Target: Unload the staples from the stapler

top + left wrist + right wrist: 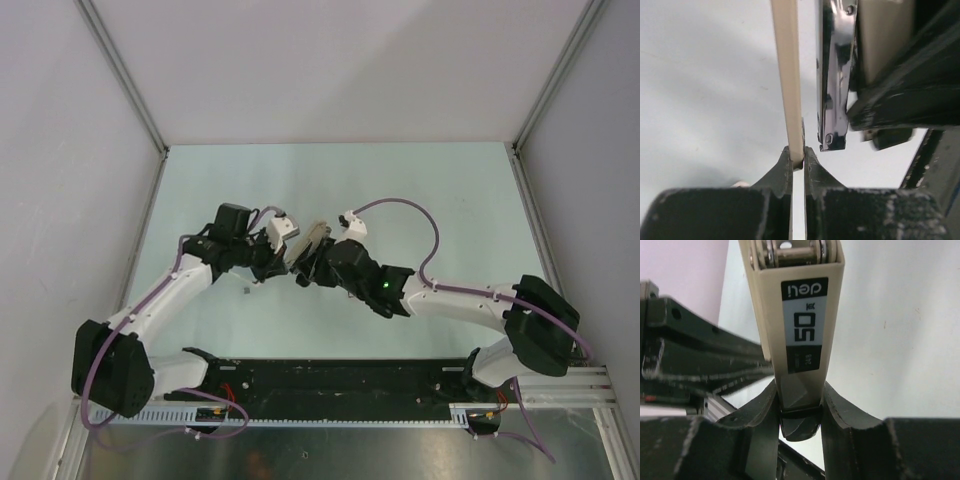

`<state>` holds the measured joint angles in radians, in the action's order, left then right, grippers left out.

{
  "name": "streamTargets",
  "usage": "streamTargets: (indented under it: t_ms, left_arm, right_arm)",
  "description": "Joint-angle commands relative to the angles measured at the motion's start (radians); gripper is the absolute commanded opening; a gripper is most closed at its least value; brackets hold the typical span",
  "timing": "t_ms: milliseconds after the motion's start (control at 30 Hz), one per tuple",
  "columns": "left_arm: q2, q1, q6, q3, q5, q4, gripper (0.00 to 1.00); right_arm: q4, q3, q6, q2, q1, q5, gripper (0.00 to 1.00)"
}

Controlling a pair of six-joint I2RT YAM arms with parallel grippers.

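The stapler is held off the table between both arms, opened out. In the right wrist view its cream body carries a black-and-grey "deli 50" label and ends in a dark tip. My right gripper is shut on that end. In the left wrist view my left gripper is shut on the edge of a thin cream part. The shiny metal magazine hangs just right of it, apart. From above, the left gripper and right gripper meet at mid-table.
A small dark speck lies on the pale green table below the left wrist. Grey walls with metal corner posts close in the table on three sides. The black base rail runs along the near edge.
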<state>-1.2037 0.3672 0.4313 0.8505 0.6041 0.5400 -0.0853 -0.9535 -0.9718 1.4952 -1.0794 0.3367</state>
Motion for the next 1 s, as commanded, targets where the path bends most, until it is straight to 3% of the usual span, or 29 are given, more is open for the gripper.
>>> streamTargets:
  t_ms: [0, 467, 967]
  left_arm:
    - [-0.013, -0.001, 0.113, 0.027, -0.118, -0.106, 0.0]
    - [-0.059, 0.012, 0.271, -0.053, -0.381, -0.32, 0.0]
    - [-0.027, 0.15, 0.587, -0.218, -0.681, -0.587, 0.0]
  right_arm:
    - [0.007, 0.052, 0.132, -0.061, -0.006, -0.071, 0.0]
    - [0.067, 0.163, 0.34, -0.166, -0.009, -0.104, 0.0]
    - [0.135, 0.231, 0.393, -0.201, -0.038, -0.081, 0.0]
